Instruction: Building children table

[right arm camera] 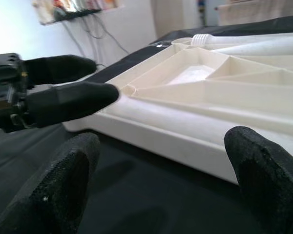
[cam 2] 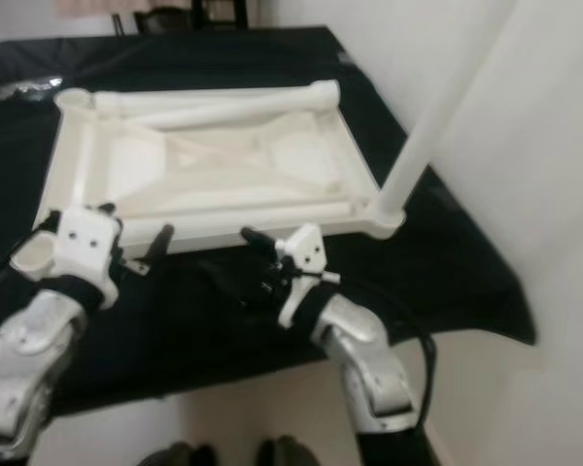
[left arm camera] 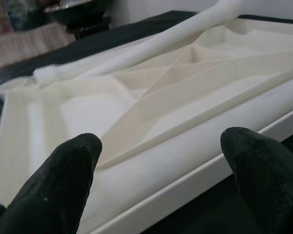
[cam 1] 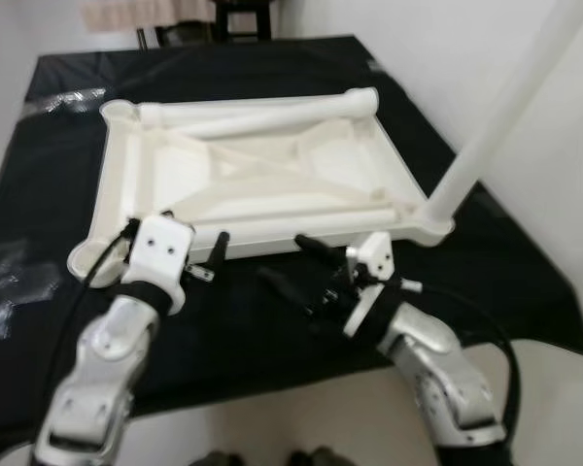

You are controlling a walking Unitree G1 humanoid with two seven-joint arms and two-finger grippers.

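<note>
Item: white plastic tabletop (cam 1: 262, 170), child-sized, lying upside down on a table covered in a black cloth (cam 1: 525, 282). Its ribbed underside faces up, which exposes the corner sockets where legs go; this orientation suits leg fitting.

Item: fitted leg (cam 1: 505, 112), white tube, standing in the near corner socket on the robot's right and rising up and out of frame. Judged already installed.

Item: loose legs, white tubes, lying inside the upturned tray. One (cam 1: 262, 115) runs along the far rim, its threaded end visible in the left wrist view (left arm camera: 51, 74); another (cam 1: 301, 228) lies along the near rim. The tray's raised edge probably keeps them from rolling off.

Item: empty socket (cam 1: 85, 257), near corner on the robot's left, just beside the left hand.

Item: left hand (cam 1: 189, 254), fingers spread apart, empty, held low at the near rim of the tabletop and pointed across it.

Item: right hand (cam 1: 287, 260), fingers likewise parted, holding nothing, over the black cloth just before the near rim, aimed leftward along it.

Status: both hands appear poised to take up a loose leg; remaining corners await fitting.
</note>
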